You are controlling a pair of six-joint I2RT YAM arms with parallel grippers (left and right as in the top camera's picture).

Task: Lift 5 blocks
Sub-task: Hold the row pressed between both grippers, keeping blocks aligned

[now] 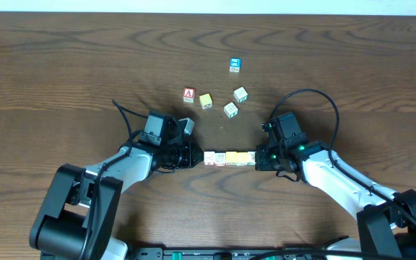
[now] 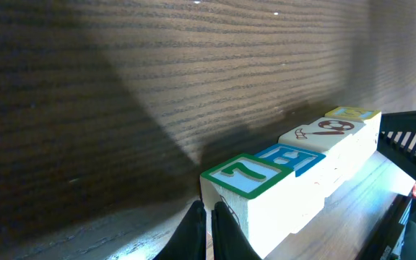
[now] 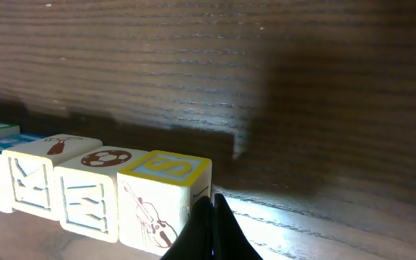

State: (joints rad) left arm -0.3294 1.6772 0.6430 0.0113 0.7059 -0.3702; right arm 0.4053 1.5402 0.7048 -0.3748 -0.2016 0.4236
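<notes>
Several small wooden alphabet blocks (image 1: 230,157) form one straight row end to end between my two grippers. My left gripper (image 1: 196,157) is shut, its tips (image 2: 209,217) pressed against the green-edged end block (image 2: 248,177). My right gripper (image 1: 257,158) is shut too, its tips (image 3: 213,209) against the yellow-edged end block with a violin picture (image 3: 161,198). A soccer-ball block (image 3: 100,162) sits beside that one. Nothing is between either pair of jaws. Whether the row rests on the table or hangs just above it, I cannot tell.
Behind the row, loose cubes lie on the wooden table (image 1: 63,65): a red "A" cube (image 1: 188,94), a yellow one (image 1: 206,100), two whitish ones (image 1: 230,109) (image 1: 240,94) and a blue-faced one (image 1: 235,65). Both arms reach in from the near edge.
</notes>
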